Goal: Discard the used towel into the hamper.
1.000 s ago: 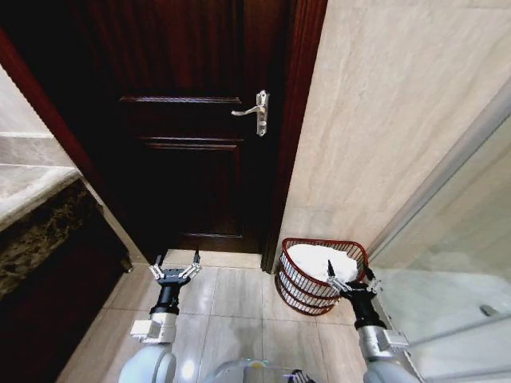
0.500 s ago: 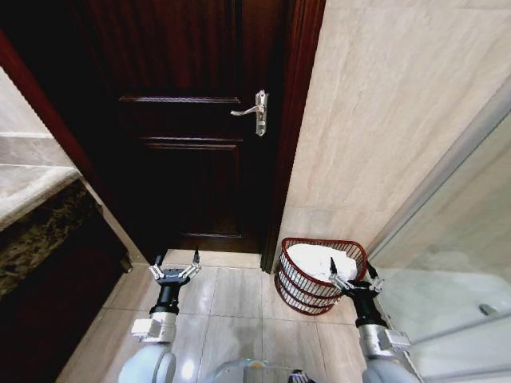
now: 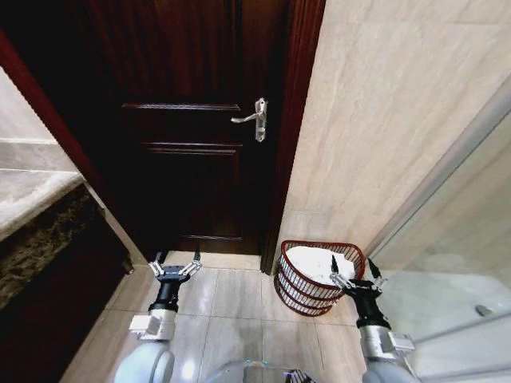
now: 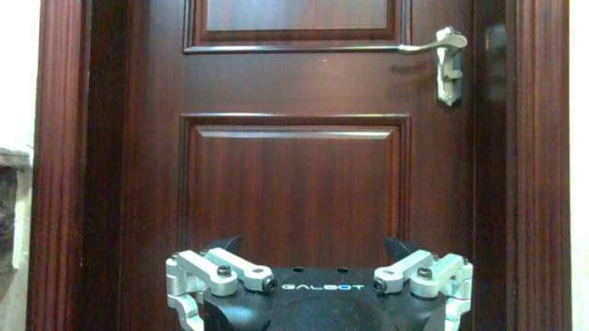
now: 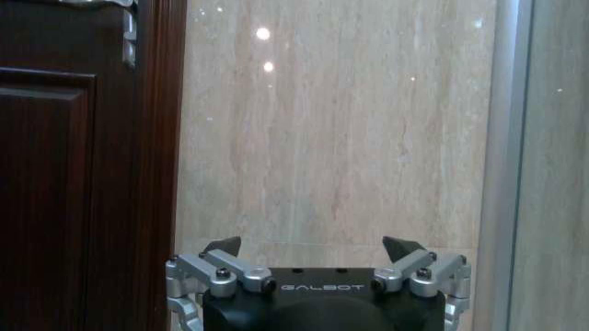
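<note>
Camera tilted; reddish wire hamper (image 3: 302,281)

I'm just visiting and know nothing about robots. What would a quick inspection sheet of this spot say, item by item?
Surface: pale tiled floor, bare between the two arms.
Job's things: hamper, a reddish-brown wire basket, stands on the floor by the door frame; a white towel lies inside it.
Clutter: nothing seen.
Grippers: left gripper open, holding nothing, above the floor facing the door; right gripper open, holding nothing, beside the hamper's rim.
Cables: nothing seen.
Surroundings: dark wooden door, closed, with a metal handle; beige stone wall; stone counter on the left; glass panel on the right.
</note>
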